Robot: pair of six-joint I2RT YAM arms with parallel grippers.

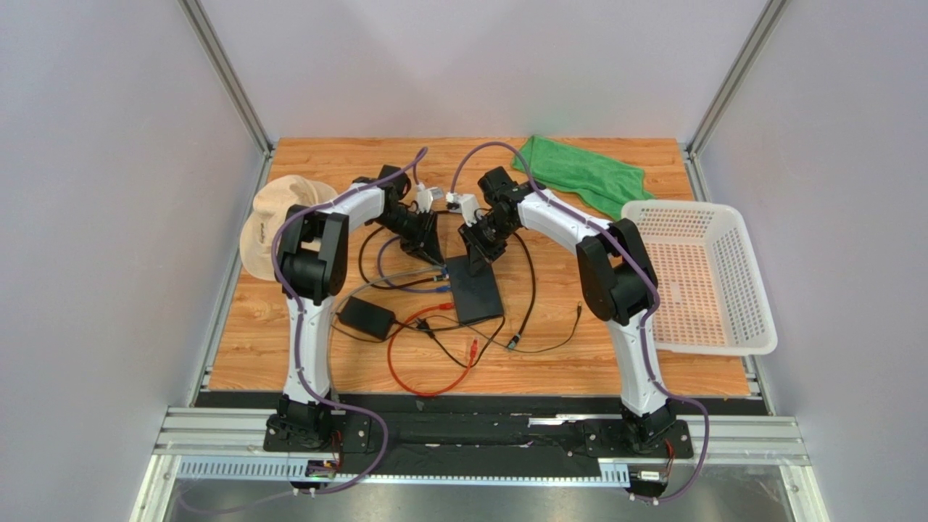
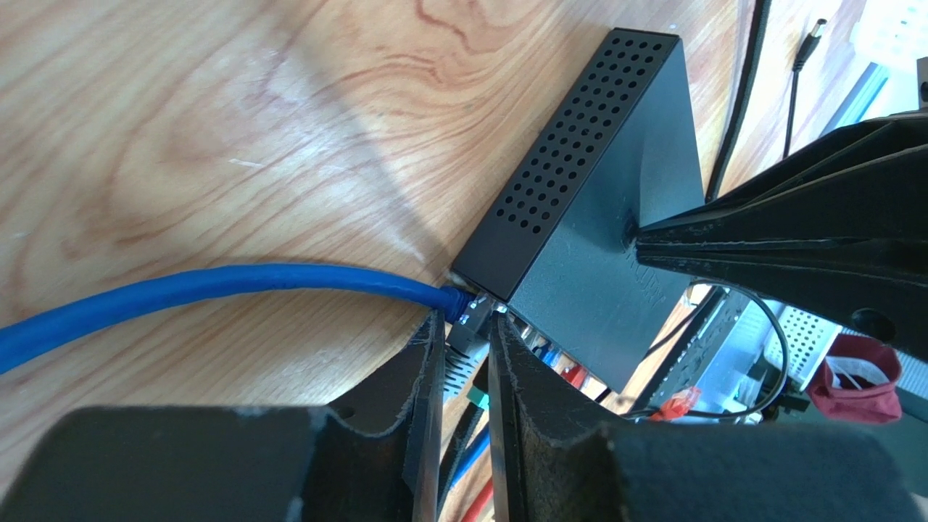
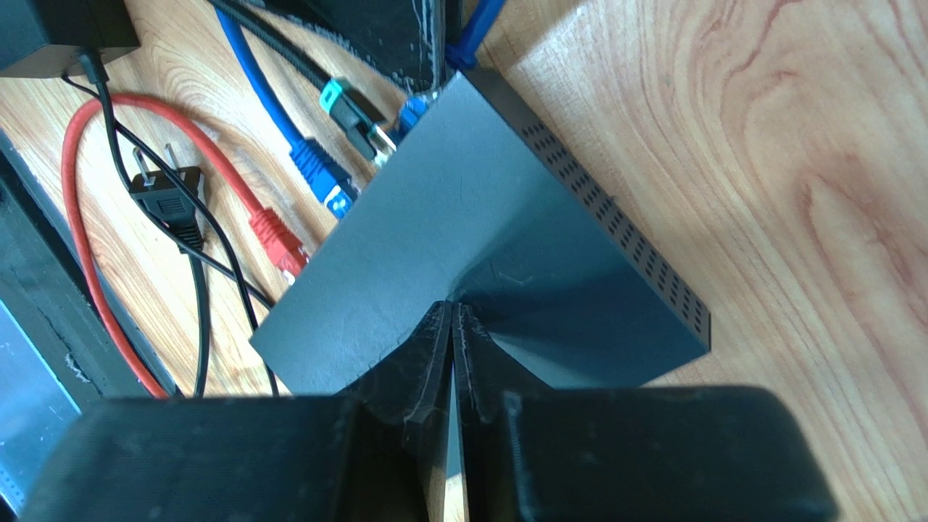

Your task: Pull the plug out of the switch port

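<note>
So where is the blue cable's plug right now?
In the left wrist view, the plug sits at a corner of the black switch, between the fingers of the left gripper.

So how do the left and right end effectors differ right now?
The left end effector has its jaws apart, straddling the plug of the blue cable at the edge of the switch; the right end effector has its jaws shut together. The left sits at the switch's side; the right rests on its flat top, holding nothing. Whether the left already pinches the plug is unclear. Both are black and at the switch.
</note>
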